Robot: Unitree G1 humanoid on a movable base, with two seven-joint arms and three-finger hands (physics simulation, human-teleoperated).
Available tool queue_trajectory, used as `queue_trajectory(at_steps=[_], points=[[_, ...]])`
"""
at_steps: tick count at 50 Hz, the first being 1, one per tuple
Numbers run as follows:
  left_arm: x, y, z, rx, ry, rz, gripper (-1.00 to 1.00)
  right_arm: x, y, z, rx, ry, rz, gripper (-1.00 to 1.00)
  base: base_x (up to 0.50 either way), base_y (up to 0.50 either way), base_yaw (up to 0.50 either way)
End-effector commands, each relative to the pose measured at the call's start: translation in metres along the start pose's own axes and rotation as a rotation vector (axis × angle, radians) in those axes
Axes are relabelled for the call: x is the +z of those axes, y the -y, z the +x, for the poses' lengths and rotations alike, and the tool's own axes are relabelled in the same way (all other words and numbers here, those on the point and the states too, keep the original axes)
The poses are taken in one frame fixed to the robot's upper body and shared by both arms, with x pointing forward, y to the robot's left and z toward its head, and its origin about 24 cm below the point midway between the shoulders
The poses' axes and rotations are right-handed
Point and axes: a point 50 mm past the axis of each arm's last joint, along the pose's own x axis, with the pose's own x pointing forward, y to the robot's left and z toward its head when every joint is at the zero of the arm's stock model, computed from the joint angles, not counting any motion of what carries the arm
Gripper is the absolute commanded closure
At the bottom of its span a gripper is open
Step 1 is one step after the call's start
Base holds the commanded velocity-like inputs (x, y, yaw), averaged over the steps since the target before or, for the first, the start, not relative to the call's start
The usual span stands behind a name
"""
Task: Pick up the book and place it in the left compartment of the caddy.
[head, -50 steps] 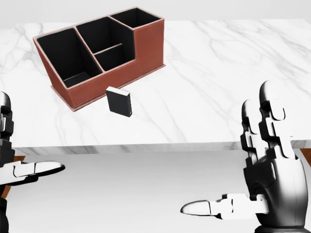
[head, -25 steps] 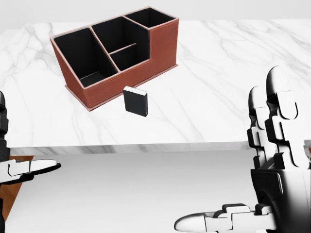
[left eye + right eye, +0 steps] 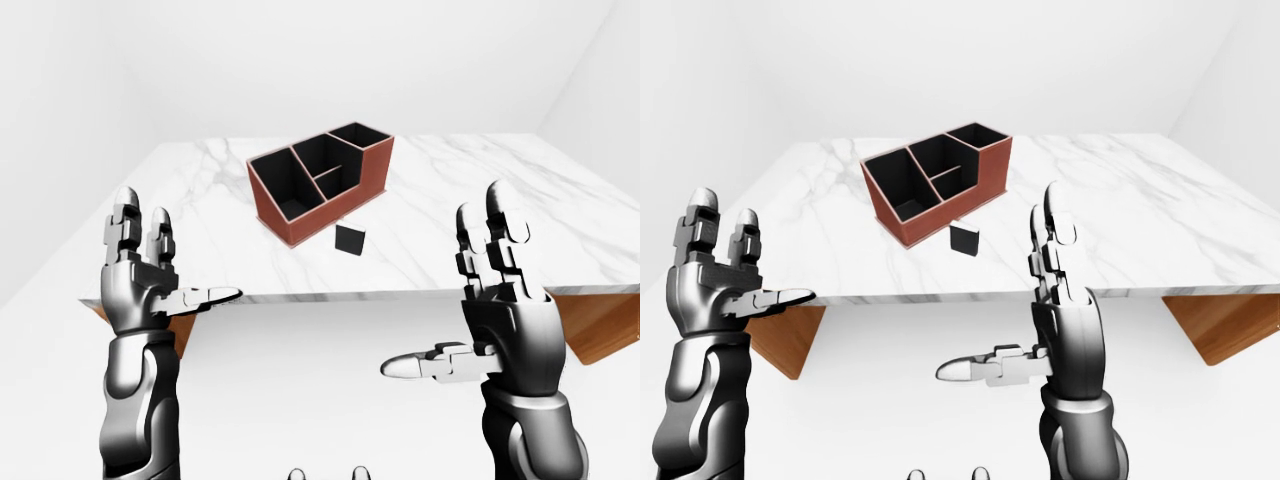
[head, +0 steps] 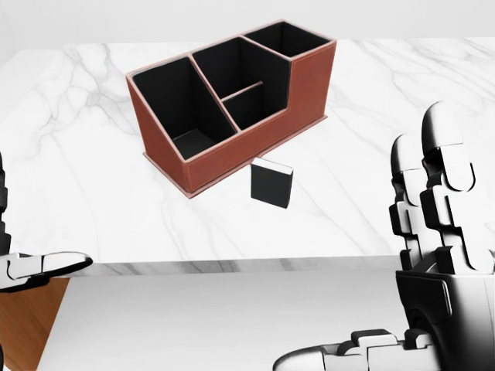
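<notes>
A small black book (image 4: 272, 183) stands upright on the white marble table (image 4: 387, 193), just below the caddy in the head view and a short gap apart from it. The brown caddy (image 4: 311, 86) has black compartments; its large left compartment (image 4: 179, 112) holds nothing. Both hands hover short of the table's near edge, well apart from the book. My left hand (image 3: 178, 262) is open, its fingers (image 3: 140, 228) upright and thumb pointing right. My right hand (image 3: 440, 290) is open too, its fingers (image 3: 492, 222) upright and thumb pointing left.
The table's near edge (image 3: 400, 296) runs across the view between the hands and the book. Brown wooden supports (image 3: 600, 325) show under the table at both sides. White floor and walls surround it.
The whole head view has shifted: caddy and book now lie further right and look larger, so the camera has moved. Both hands stay open.
</notes>
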Motion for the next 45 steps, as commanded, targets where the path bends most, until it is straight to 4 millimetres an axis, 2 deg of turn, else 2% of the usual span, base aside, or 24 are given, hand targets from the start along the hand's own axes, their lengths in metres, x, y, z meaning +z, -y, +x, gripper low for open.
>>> queue_trajectory(at_steps=[1, 45], points=[[0.0003, 0.0001, 0.0006, 0.001, 0.002, 0.000, -1.00, 0.0003, -0.0006, -0.0002, 0.008, 0.001, 0.017, -1.00, 0.50, 0.14, 0.00], [0.0063, 0.0013, -0.0017, -0.003, 0.026, -0.004, -1.00, 0.0007, -0.0023, -0.0010, 0.012, 0.000, 0.032, -1.00, 0.50, 0.11, 0.00]])
